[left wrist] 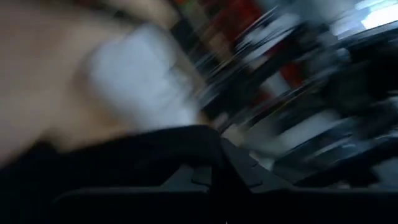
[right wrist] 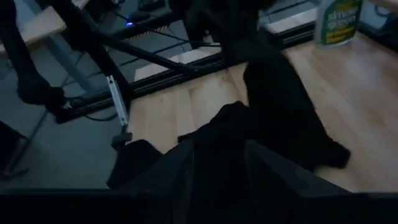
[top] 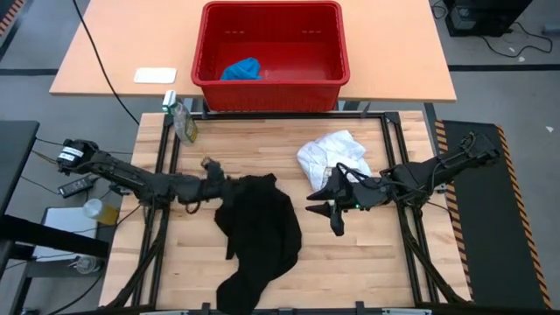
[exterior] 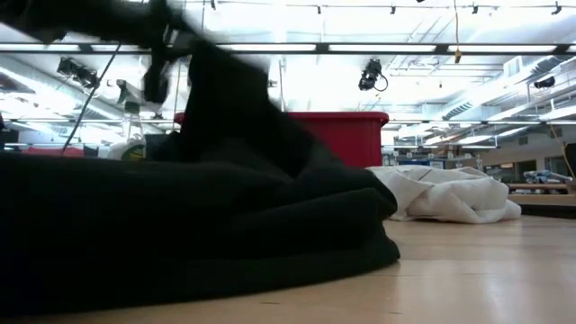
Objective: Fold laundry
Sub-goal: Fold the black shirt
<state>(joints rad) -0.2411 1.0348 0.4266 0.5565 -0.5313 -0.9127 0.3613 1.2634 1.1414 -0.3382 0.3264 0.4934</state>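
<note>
The large black garment [top: 261, 232] lies bunched in the middle of the table; in the low view it fills the near left [exterior: 180, 225]. My left gripper [top: 219, 185] is shut at its far-left edge, well above the table. The white garment [top: 331, 157] lies crumpled at the right, resting on the wood [exterior: 450, 193]. My right gripper [top: 331, 210] hovers open just in front of it, above the table and to the right of the black garment [right wrist: 280, 106], with nothing between its fingers. The blue garment [top: 241, 69] lies inside the red basket [top: 267, 94]. My left gripper has the black garment by its far-left edge [top: 234, 185], coming at it level from the table's left. A strip of cloth rises to the fingers [exterior: 193, 63], while the rest lies heaped on the table. The blurred wrist view hides how many layers are held.
The red basket stands on a second table beyond the far edge. A spray bottle [top: 182, 121] stands at the far left corner of the work table. Bare wood shows along the near right [top: 359, 271] and the near left.
</note>
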